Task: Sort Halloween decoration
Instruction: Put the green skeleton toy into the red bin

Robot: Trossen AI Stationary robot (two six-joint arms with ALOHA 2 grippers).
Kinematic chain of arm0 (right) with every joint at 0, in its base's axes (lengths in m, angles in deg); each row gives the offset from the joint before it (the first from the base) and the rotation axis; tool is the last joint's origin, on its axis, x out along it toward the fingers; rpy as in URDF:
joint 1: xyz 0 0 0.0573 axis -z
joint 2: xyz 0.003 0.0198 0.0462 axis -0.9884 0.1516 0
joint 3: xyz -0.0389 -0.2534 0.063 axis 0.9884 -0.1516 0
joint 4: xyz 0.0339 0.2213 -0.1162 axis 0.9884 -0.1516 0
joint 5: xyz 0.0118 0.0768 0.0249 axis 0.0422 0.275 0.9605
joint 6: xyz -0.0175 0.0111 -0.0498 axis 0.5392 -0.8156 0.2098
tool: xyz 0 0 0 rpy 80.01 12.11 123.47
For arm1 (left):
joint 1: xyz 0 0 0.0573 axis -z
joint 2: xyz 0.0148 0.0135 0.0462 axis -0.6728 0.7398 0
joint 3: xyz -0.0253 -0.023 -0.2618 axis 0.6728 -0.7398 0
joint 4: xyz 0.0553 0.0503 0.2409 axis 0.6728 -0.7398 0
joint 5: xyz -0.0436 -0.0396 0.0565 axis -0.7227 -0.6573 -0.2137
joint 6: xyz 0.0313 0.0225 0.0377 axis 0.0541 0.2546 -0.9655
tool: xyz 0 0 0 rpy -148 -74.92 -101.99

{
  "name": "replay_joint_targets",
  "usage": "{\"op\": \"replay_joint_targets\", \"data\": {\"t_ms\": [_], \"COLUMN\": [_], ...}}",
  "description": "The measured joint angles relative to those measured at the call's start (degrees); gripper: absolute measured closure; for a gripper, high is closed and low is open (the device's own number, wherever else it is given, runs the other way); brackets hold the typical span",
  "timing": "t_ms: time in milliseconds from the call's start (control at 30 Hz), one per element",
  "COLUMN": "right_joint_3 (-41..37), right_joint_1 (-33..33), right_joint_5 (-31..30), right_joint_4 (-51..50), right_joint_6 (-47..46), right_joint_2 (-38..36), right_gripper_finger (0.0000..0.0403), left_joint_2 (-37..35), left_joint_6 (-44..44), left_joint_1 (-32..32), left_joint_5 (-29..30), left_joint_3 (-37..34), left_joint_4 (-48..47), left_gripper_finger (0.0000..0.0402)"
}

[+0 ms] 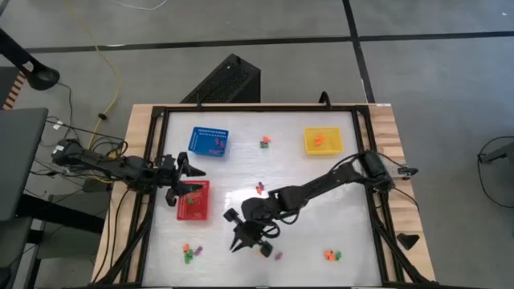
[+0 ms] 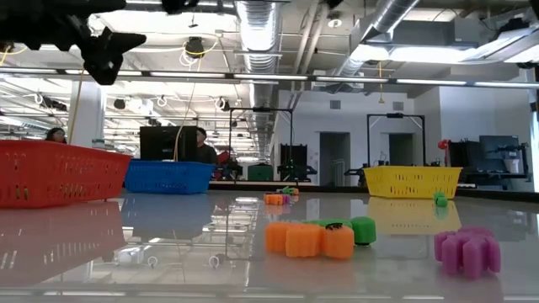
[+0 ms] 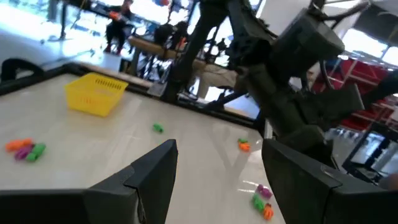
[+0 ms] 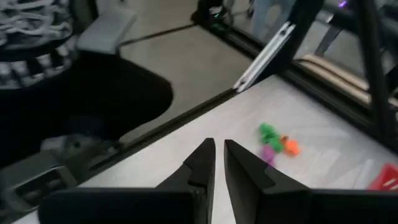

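Observation:
The Halloween decoration is scattered as tiny orange, green and purple trinkets: a cluster (image 1: 189,253) by the near left, one (image 1: 331,256) by the near right, a few (image 1: 259,189) mid-table and some (image 1: 264,142) farther back. Close up, an orange-and-green clump (image 2: 312,238) and a purple piece (image 2: 467,250) lie flat on the tabletop. My left gripper (image 1: 189,180) hovers open over the red basket (image 1: 193,202). My right gripper (image 4: 219,149) is shut, with nothing showing between its tips. It hangs over the near middle (image 1: 245,238), close to a green trinket (image 1: 263,247) and a purple trinket (image 1: 278,256).
A blue basket (image 1: 209,142) stands at the far left and a yellow basket (image 1: 324,140), with orange pieces inside, at the far right. A black frame (image 1: 257,107) borders the table. The right arm (image 1: 321,186) stretches across the table's middle. People show in the room behind (image 2: 202,151).

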Motion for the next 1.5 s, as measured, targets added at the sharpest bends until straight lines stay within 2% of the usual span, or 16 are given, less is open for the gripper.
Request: {"op": "replay_joint_targets", "data": {"t_ms": [133, 233, 433, 567, 700, 933, 1200, 1500], "right_joint_3": [0.1, 4.2, 21.2, 35.0, 46.0, 43.7, 43.7, 43.8], "right_joint_1": [1.1, 1.2, -0.7, -1.8, -2.5, -2.8, -2.7, -1.9], "right_joint_5": [-0.4, -0.4, -0.7, -4.2, -6.3, -12.6, -15.9, -18.4], "right_joint_4": [10.9, 13.3, 9.4, 4.9, 3.3, 13.6, 15.1, 15.4], "right_joint_6": [-4.8, -8.2, -9.8, -10.5, -11.0, -13.0, -14.4, -14.6], "right_joint_2": [4.6, 8.6, 21.4, 29.1, 36.1, 39.0, 44.3, 45.9], "right_gripper_finger": [0.0336, 0.0326, 0.0263, 0.0219, 0.0195, 0.0196, 0.0206, 0.0207], "left_joint_2": [1.8, 3.8, 6.9, 7.3, 7.3, 7.4, 7.4, 8.1], "left_joint_6": [-1.6, -4.5, -8.3, -8.3, -7.6, -6.0, -5.3, -4.4], "left_joint_1": [3.9, 6.0, 6.8, 6.8, 6.8, 6.8, 6.8, 6.8], "left_joint_5": [3.3, 6.3, 9.3, 9.3, 9.3, 9.3, 9.3, 10.0], "left_joint_3": [0.4, -0.2, -0.4, -0.5, -0.5, -0.5, -0.5, -0.5], "left_joint_4": [-0.8, -0.2, 0.1, -0.7, -2.0, -3.6, -4.5, -4.5], "left_gripper_finger": [0.0175, 0.0175, 0.0175, 0.0175, 0.0175, 0.0175, 0.0175, 0.0175]}}
